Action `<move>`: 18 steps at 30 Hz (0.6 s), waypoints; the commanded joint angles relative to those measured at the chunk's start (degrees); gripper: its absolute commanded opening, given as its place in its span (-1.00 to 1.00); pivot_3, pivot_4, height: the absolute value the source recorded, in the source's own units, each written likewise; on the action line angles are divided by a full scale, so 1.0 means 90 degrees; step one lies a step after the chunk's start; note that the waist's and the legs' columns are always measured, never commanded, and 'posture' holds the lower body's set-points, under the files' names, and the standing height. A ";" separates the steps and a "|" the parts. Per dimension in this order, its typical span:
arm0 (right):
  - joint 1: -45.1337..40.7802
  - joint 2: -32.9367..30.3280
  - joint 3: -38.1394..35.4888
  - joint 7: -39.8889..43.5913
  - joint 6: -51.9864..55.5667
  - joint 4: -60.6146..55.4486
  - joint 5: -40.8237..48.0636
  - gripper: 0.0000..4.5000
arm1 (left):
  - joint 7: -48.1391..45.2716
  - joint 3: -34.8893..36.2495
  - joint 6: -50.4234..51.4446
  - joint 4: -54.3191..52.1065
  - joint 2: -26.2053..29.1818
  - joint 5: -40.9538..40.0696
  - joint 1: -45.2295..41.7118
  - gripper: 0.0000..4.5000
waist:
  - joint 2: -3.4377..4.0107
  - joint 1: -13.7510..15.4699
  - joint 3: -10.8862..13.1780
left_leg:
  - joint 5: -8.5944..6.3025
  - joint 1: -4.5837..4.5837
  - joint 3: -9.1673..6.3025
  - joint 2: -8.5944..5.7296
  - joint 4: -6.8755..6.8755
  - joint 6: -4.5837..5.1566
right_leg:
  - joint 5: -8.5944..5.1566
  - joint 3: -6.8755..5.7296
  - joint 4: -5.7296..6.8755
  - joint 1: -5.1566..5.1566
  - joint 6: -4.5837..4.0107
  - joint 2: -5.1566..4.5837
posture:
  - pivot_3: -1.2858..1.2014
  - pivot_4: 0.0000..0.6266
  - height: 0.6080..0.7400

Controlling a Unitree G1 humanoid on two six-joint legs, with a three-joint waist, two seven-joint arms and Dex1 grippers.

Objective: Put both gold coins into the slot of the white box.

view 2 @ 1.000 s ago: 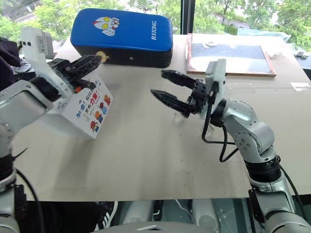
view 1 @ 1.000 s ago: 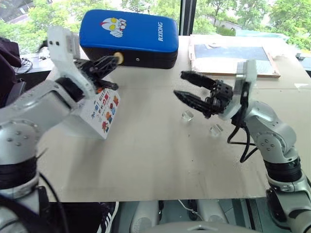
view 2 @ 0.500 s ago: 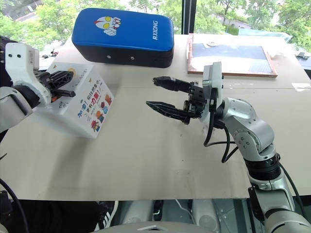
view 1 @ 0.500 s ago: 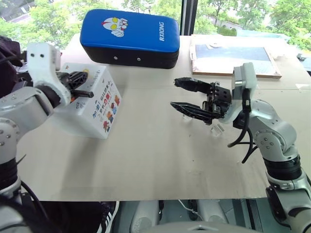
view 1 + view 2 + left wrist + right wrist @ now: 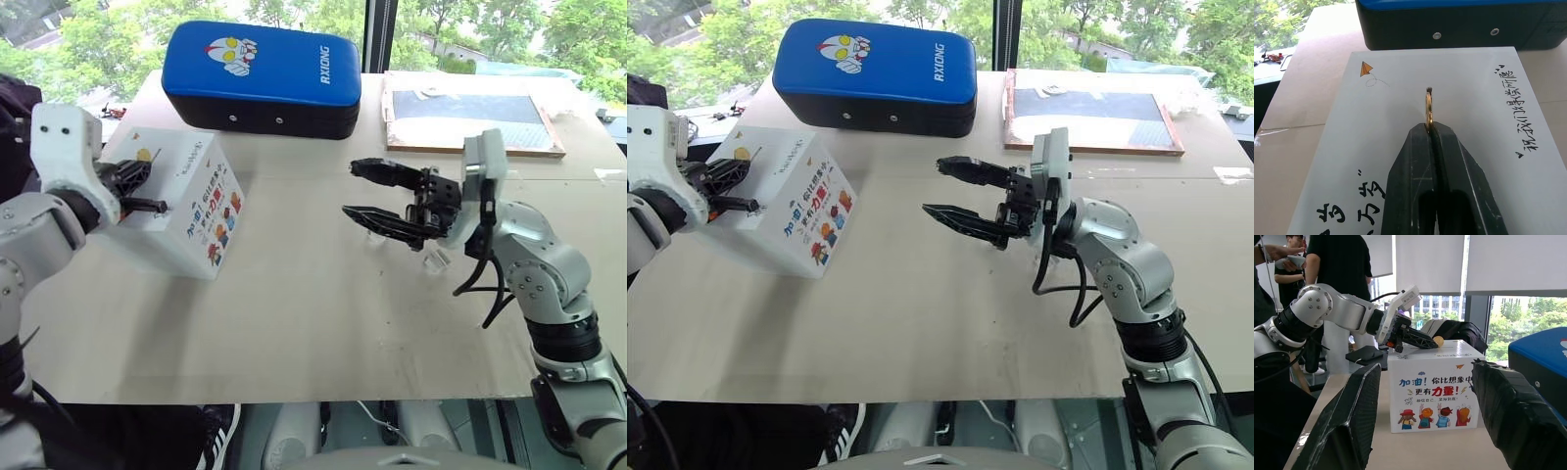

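Your table [image 5: 323, 333]: pale board surface, carrying everything listed below.

Blue padded case [image 5: 263, 76]: lies along the far edge, cartoon figure on top, just behind the white box.

Flat framed board [image 5: 470, 117]: far right of your table, well apart from the box.

White box [image 5: 186, 211]: sits at your left, tilted a little, the side with cartoon pictures and red text facing the middle of the table. Its top face carries dark handwriting and a small orange paper-plane drawing. In the left wrist view a small dark mark shows on the top just past the coin; you cannot tell from it where the slot runs.

Right gripper [image 5: 364, 191]: hangs above the middle of the table, pointing toward the box, its two black fingers spread wide with nothing between them.

Left gripper [image 5: 1431, 128]: hangs over the top face of the box, fingers pressed together and pinching one gold coin.

People [image 5: 1327, 264]: you see dark-clothed figures standing behind the left arm in the right wrist view.

Clear cube [image 5: 433, 262]: small glassy piece on the table under the right wrist.

Gold coin [image 5: 1428, 110]: held on edge at the left fingertips, standing just above the box top near its middle.
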 commanded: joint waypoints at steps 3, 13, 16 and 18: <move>-0.0029 0.0039 -0.0169 0.0106 -0.0116 -0.0111 -0.0033 0.44 | -0.0505 -0.0046 -0.0189 0.0055 -0.0073 0.0560 0.0232 -0.33 | 0.0002 0.0011 -0.0002 | 0.0000 0.0000 0.0001 -0.0001 0.0001 -0.0001 | 0.0000 0.0000 0.0001 0.0000 0.0000 -0.0002 | 0.03 -0.52 1.00; 0.0578 -0.0351 -0.0706 0.0168 0.0002 -0.0217 0.0119 0.44 | -0.2107 0.0312 -0.1629 -0.1187 -0.0930 -0.0429 -0.0499 0.60 | -0.0010 0.0152 -0.0005 | 0.0000 -0.0025 -0.0009 -0.0009 0.0021 0.0000 | 0.0001 -0.0013 -0.0010 0.0000 -0.0001 -0.0020 | 0.03 -0.52 1.00; 0.1338 -0.0818 -0.0894 0.0417 0.0025 -0.0349 0.0027 0.44 | -0.2748 0.0310 -0.1275 -0.2295 -0.1058 -0.1814 0.0499 0.60 | -0.0006 0.0153 -0.0008 | -0.0002 -0.0027 -0.0003 -0.0012 0.0019 0.0002 | 0.0001 -0.0007 -0.0024 0.0002 0.0000 -0.0034 | 0.03 -0.52 1.00; 0.1871 -0.1120 -0.0929 0.0665 -0.0183 -0.0380 -0.0185 0.44 | -0.2825 0.0168 -0.1194 -0.2645 -0.1119 -0.2097 0.1232 0.60 | 0.0002 0.0123 -0.0009 | -0.0003 -0.0022 0.0005 -0.0012 0.0005 0.0004 | 0.0000 0.0000 -0.0043 0.0005 0.0001 -0.0037 | 0.03 -0.52 1.00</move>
